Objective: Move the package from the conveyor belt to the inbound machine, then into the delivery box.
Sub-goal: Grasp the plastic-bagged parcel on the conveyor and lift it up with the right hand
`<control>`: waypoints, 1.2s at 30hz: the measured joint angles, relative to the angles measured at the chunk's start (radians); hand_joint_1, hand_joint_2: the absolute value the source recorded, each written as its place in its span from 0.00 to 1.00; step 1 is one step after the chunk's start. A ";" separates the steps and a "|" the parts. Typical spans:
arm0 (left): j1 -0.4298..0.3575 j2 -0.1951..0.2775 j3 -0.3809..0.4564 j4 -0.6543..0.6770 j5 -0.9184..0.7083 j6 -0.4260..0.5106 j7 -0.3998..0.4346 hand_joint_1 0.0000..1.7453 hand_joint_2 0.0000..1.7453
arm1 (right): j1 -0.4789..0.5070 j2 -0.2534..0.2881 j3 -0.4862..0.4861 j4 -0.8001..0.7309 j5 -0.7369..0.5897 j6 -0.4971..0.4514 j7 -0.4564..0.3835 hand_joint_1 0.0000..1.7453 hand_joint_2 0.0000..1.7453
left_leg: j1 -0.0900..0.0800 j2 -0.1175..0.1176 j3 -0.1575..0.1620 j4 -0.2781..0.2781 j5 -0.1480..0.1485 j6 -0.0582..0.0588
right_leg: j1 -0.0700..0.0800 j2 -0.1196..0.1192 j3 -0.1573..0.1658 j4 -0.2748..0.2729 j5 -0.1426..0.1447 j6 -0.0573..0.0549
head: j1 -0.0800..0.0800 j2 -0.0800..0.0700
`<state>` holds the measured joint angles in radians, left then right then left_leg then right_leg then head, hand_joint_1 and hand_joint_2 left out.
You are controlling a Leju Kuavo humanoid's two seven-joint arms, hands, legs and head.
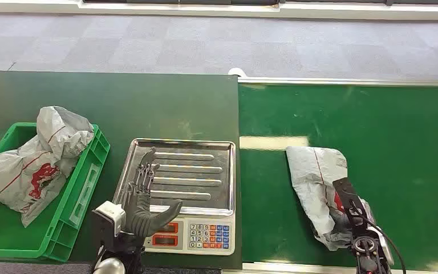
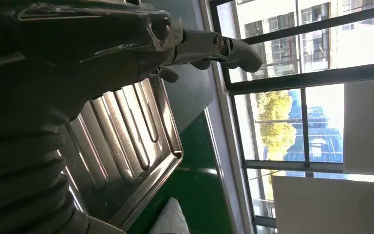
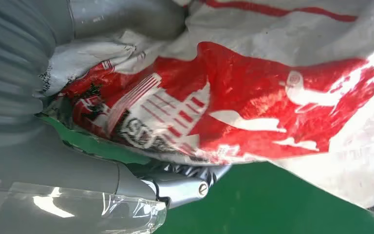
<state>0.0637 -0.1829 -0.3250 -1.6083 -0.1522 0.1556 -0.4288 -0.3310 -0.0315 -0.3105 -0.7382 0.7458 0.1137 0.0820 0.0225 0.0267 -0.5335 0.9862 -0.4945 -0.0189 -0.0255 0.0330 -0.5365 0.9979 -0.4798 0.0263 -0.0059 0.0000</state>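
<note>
Package: a crumpled grey-white plastic mailer bag with red print [image 1: 318, 182] lies on the green conveyor belt [image 1: 388, 142], near the belt's front edge and just right of the scale. The right hand [image 1: 348, 214] is at the bag's near end, and the right wrist view shows the bag [image 3: 282, 97] pressed against the palm with fingers [image 3: 185, 187] curled under its lower edge, so the hand grips it while it rests on the belt. To the left, on the dark green table [image 1: 120, 103], sits the inbound machine, a scale with a ribbed stainless steel tray [image 1: 205, 149] and a keypad panel [image 1: 208, 236]. The left hand [image 1: 142, 197] hovers over the tray's left front part, fingers spread and holding nothing; the left wrist view shows the tray [image 2: 141, 146] beneath it. Farther left stands a green plastic crate [image 1: 82, 182] holding another grey-white mailer bag with red print [image 1: 34, 160]. Beyond the tables lies grey tiled floor [image 1: 205, 40].
</note>
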 joint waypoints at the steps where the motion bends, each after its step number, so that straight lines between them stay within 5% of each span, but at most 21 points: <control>1: 0.000 0.000 0.000 0.000 0.000 0.000 0.000 0.00 1.00 | -0.003 -0.001 0.001 0.005 0.000 0.000 0.000 0.74 1.00 | 0.000 0.000 0.001 0.000 0.000 0.000 | 0.000 0.000 0.001 0.000 0.000 0.000 | 0.000 0.000; 6: -0.002 -0.003 0.000 0.000 0.000 0.000 0.000 0.00 1.00 | -0.024 -0.003 0.006 0.034 -0.001 0.000 0.000 0.74 1.00 | 0.000 0.000 0.009 0.000 -0.001 0.001 | 0.000 0.000 0.010 -0.001 0.000 0.001 | 0.000 0.000; 11: -0.008 -0.008 -0.001 0.000 0.000 0.000 0.000 0.00 1.00 | -0.037 -0.005 0.013 0.049 -0.002 0.002 0.000 0.95 1.00 | 0.000 -0.001 0.009 0.000 0.000 0.001 | 0.000 0.000 0.010 -0.002 0.001 0.002 | 0.000 0.000; 15: -0.010 -0.008 0.000 0.000 0.000 0.000 0.000 0.00 1.00 | -0.046 -0.005 0.017 0.061 -0.004 0.002 -0.008 1.00 1.00 | 0.000 -0.002 0.008 0.000 0.000 0.001 | 0.000 0.000 0.011 -0.002 0.002 0.002 | 0.000 0.000; 26: 0.019 -0.006 0.009 -0.028 0.002 0.020 -0.007 0.00 1.00 | -0.059 0.020 0.018 0.058 -0.163 -0.070 -0.202 1.00 1.00 | 0.000 -0.013 -0.003 0.000 0.005 0.003 | 0.000 -0.009 0.003 -0.002 0.002 0.004 | -0.001 0.000; 30: 0.035 -0.006 0.015 -0.039 0.002 0.029 -0.023 0.00 1.00 | -0.005 0.053 0.038 -0.107 -0.208 -0.167 -0.270 1.00 1.00 | 0.000 -0.022 -0.014 0.000 0.008 0.003 | 0.000 -0.019 -0.005 -0.001 0.002 0.004 | -0.001 0.000; 36: 0.046 -0.005 0.015 -0.034 0.002 0.044 -0.070 0.00 1.00 | 0.118 0.110 0.115 -0.566 -0.148 -0.384 -0.335 1.00 1.00 | 0.000 -0.023 -0.021 0.000 0.008 0.003 | 0.000 -0.021 -0.011 -0.001 0.001 0.004 | -0.001 0.000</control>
<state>0.1095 -0.1876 -0.3096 -1.6427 -0.1506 0.2001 -0.4985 -0.2129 0.0786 -0.1951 -1.3038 0.5977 -0.2704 -0.2534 0.0224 0.0033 -0.5547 0.9866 -0.4865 -0.0158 -0.0255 0.0123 -0.5475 0.9964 -0.4790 0.0301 -0.0066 0.0000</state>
